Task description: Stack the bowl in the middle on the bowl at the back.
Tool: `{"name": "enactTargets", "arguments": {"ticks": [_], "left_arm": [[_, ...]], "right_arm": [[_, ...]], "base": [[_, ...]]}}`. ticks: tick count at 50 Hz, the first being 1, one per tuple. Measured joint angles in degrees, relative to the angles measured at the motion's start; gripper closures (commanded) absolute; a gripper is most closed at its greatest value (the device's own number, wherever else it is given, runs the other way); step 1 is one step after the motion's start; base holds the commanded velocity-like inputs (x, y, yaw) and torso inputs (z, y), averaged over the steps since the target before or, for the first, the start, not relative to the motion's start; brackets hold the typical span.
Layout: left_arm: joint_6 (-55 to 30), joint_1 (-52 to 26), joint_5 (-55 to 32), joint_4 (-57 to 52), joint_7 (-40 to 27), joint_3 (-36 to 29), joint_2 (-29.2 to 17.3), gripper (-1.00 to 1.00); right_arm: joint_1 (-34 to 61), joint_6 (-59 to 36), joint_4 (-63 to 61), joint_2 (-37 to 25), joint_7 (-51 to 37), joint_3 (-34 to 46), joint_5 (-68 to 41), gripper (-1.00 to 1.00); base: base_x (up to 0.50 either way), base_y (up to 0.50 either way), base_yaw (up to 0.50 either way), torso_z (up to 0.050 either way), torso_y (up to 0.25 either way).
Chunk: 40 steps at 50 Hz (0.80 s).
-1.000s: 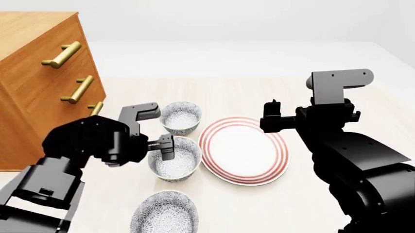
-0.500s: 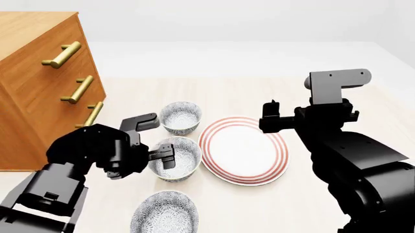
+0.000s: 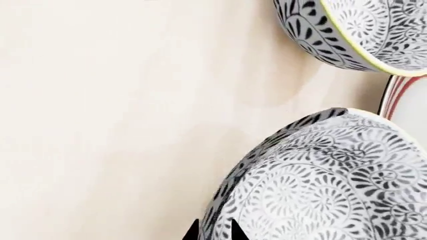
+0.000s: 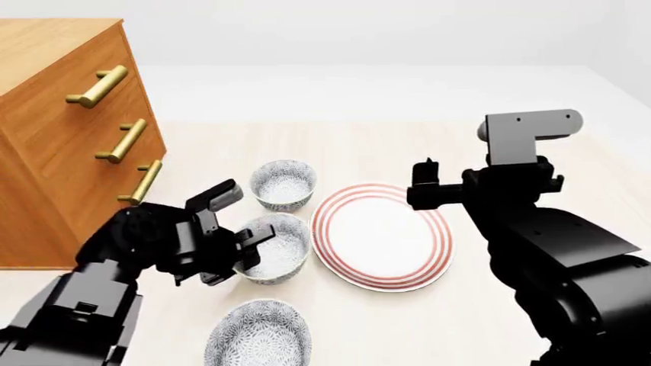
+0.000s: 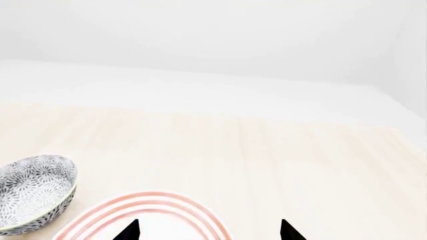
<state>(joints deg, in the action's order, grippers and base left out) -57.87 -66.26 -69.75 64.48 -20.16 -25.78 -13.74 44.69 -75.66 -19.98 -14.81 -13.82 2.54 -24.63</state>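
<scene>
Three floral bowls stand in a row on the pale table. The bowl in the middle (image 4: 277, 248) (image 3: 333, 185) has its left rim between the fingers of my left gripper (image 4: 249, 245) (image 3: 214, 234), one finger inside the wall and one outside, shut on it. The bowl at the back (image 4: 283, 183) (image 3: 353, 30) (image 5: 33, 192) stands empty just beyond it, apart from it. My right gripper (image 4: 417, 187) (image 5: 208, 232) hangs open over the red-ringed plate, holding nothing.
A flat red-ringed plate (image 4: 382, 236) (image 5: 153, 200) lies right of the bowls, close to the middle one. A third floral bowl (image 4: 259, 335) sits nearest me. A wooden dresser (image 4: 61, 137) with brass handles stands at the left.
My left arm has sunk lower and drawn slightly toward me, bringing its fingers down over the middle bowl's left rim. The right arm has not moved.
</scene>
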Motion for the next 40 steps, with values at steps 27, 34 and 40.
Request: {"name": "enactTargets", "arguments": {"ticks": [27, 34, 40], "left_arm": [[0.75, 3.85, -3.95, -12.02, -10.47, 3.78, -4.61, 1.0], [-1.74, 5.91, -7.17, -19.78, -16.5, 6.33, -6.75, 1.0], [-4.48, 7.75, -11.77, -26.51, -22.38, 9.24, -8.19, 1.0]], "right_arm": [[-0.01, -0.25, -0.65, -0.16, -0.74, -0.3, -0.86, -1.0], [0.1, -0.28, -0.88, -0.1, -0.94, -0.33, -1.1, -1.0], [0.12, -0.43, -1.29, -0.05, -1.17, -0.48, -1.37, -1.0]], "base": [[0.0, 0.0, 0.0, 0.0, 0.0], [0.0, 0.0, 0.0, 0.0, 0.0], [0.0, 0.0, 0.0, 0.0, 0.0]]}}
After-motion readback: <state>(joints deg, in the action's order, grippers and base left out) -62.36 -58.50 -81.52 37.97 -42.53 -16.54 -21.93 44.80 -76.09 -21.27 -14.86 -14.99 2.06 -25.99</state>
